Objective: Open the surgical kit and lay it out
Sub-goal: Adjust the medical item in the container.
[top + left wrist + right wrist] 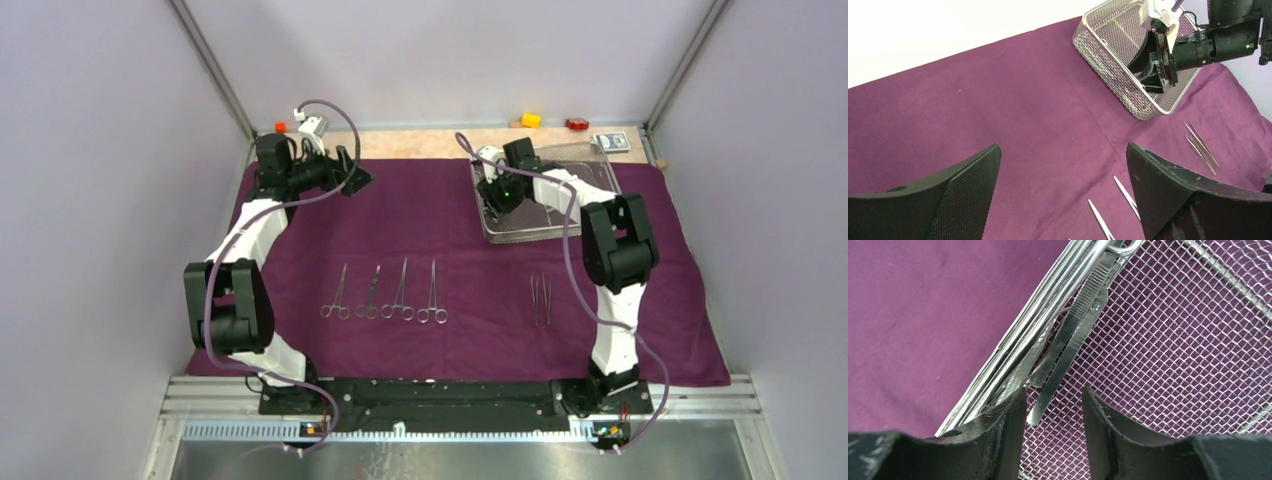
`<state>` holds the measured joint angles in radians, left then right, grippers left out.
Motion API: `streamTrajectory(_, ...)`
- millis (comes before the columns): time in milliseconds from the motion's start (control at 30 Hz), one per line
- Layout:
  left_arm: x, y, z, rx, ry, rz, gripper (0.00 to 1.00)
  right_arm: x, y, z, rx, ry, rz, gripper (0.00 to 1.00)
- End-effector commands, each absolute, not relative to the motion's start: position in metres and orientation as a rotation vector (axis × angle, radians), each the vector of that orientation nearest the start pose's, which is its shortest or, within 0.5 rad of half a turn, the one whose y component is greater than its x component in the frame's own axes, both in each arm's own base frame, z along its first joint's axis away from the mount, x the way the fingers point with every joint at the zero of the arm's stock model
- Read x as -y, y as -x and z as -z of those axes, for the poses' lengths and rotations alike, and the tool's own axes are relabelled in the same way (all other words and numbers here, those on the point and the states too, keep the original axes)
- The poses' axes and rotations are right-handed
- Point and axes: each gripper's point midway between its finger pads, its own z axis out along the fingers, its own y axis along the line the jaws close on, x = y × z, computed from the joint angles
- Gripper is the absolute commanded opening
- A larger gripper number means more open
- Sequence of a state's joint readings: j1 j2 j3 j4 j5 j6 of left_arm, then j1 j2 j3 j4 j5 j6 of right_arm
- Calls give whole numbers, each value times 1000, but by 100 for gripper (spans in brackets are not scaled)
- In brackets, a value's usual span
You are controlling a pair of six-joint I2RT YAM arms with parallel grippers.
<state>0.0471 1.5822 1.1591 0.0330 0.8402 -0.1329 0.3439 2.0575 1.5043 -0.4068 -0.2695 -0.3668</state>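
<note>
My right tool (1053, 407) gapes over the scissors (1075, 337) against the tray (1188, 355) wall; I'd centre, then pinch low.

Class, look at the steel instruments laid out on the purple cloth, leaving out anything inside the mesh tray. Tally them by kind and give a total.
Ring-handled clamps: 4
Tweezers: 2
Total: 6
</note>
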Motion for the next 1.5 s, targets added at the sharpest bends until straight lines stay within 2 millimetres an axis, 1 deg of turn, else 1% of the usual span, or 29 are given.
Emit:
streamTrajectory(0, 116, -440, -236, -1842, -403, 879, 99, -202, -466, -39, -2267, 984, -258, 45)
streamTrajectory(233, 117, -440, -235, -1842, -404, 890, 99, -192, -465, -20, -2286, 997, -142, 44)
streamTrajectory(333, 118, -440, -235, -1840, -406, 895, 99, -189, -465, -17, -2297, 998, -123, 39)
streamTrajectory(433, 119, -441, -235, -1840, -407, 905, 99, -187, -465, -16, -2309, 997, -111, 32)
streamTrajectory(633, 120, -439, -236, -1837, -413, 921, 99, -181, -468, -25, -2317, 974, -82, 14)
streamTrajectory(700, 121, -439, -237, -1834, -416, 925, 99, -178, -470, -27, -2328, 960, -79, 11)
streamTrajectory(900, 122, -436, -242, -1824, -426, 929, 99, -167, -477, -42, -2321, 903, -75, 8)
streamTrajectory(1033, 122, -436, -240, -1828, -424, 934, 99, -162, -482, -50, -2315, 879, -65, 6)
streamTrajectory(1333, 122, -435, -241, -1829, -422, 936, 99, -145, -486, -55, -2326, 838, -67, 2)
streamTrajectory(1400, 122, -436, -242, -1827, -421, 934, 99, -142, -486, -58, -2322, 823, -86, 1)
streamTrajectory(1467, 122, -436, -243, -1827, -418, 934, 99, -143, -487, -65, -2303, 815, -122, 1)
